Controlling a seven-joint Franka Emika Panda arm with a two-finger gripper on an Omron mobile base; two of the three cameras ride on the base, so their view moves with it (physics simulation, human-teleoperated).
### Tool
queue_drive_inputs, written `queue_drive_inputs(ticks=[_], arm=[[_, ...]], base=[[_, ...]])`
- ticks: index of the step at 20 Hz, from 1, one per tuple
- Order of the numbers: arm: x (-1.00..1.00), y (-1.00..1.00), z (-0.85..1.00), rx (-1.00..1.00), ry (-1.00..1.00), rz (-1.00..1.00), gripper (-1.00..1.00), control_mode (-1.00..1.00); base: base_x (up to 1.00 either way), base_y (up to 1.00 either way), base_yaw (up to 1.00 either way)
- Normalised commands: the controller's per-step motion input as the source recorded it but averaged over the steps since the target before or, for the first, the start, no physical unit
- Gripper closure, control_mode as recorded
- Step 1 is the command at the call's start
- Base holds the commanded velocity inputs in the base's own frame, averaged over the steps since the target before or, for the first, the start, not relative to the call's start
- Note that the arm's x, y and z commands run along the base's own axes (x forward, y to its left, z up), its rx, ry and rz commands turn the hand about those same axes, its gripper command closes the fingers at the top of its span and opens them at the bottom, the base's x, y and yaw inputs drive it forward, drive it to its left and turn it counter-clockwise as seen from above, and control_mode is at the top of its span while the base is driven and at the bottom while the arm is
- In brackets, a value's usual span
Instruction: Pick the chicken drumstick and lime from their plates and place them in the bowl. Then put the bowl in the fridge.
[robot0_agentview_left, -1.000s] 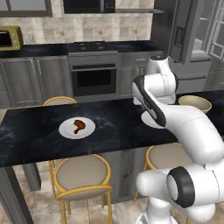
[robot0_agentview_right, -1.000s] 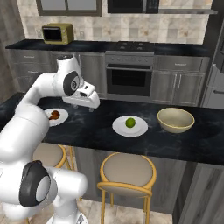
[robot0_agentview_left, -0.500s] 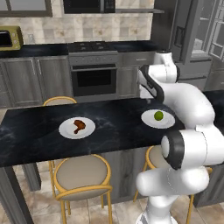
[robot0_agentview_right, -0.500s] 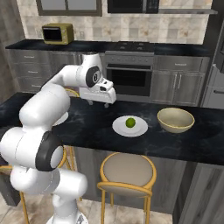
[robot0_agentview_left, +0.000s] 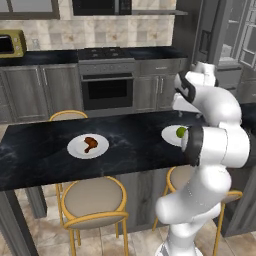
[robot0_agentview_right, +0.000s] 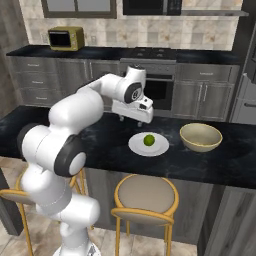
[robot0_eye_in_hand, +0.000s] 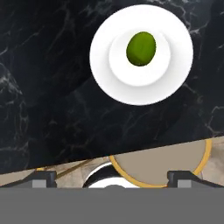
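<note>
The lime (robot0_eye_in_hand: 141, 48) is seated at the centre of its white plate (robot0_eye_in_hand: 175, 83), at about 12 o'clock in the hand view, so that it can be reached from above. In the right base view the bowl (robot0_agentview_right: 200, 137) is stood empty just beside that plate, at 3 o'clock of it, well placed to receive both items. The chicken drumstick (robot0_agentview_left: 90, 143) is laid on the second plate (robot0_agentview_left: 76, 150), well apart at 9 o'clock along the black marble counter (robot0_agentview_left: 35, 155).

The gripper (robot0_agentview_right: 136, 120) is held above the counter, on the robot's side of the lime's plate, with the fingers (robot0_eye_in_hand: 180, 177) spread fully apart and nothing between them. It is judged not yet to be lined up for a descent onto the lime.

In the left base view the lime's plate is partly hidden by the arm, and the bowl is covered entirely. The fridge is cut off at the frame edges and cannot be identified with certainty.
</note>
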Motion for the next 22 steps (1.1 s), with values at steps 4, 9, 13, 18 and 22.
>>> queue_drive_inputs(ticks=[4,9,13,18,22], arm=[[0.23,-0.27,-0.53,0.04,-0.10,0.00,-1.00,-1.00],[0.39,-0.10,-0.40,-0.10,0.00,0.00,-1.00,-1.00],[0.35,-0.10,-0.36,-0.17,-0.02,0.00,-1.00,-1.00],[0.36,-0.16,-0.26,-0.03,0.08,0.00,-1.00,-1.00],[0.41,-0.16,-0.27,0.06,0.03,0.00,-1.00,-1.00]], base=[[0.00,0.00,0.00],[0.00,0.00,0.00],[0.00,0.00,0.00],[0.00,0.00,0.00],[0.00,0.00,0.00]])
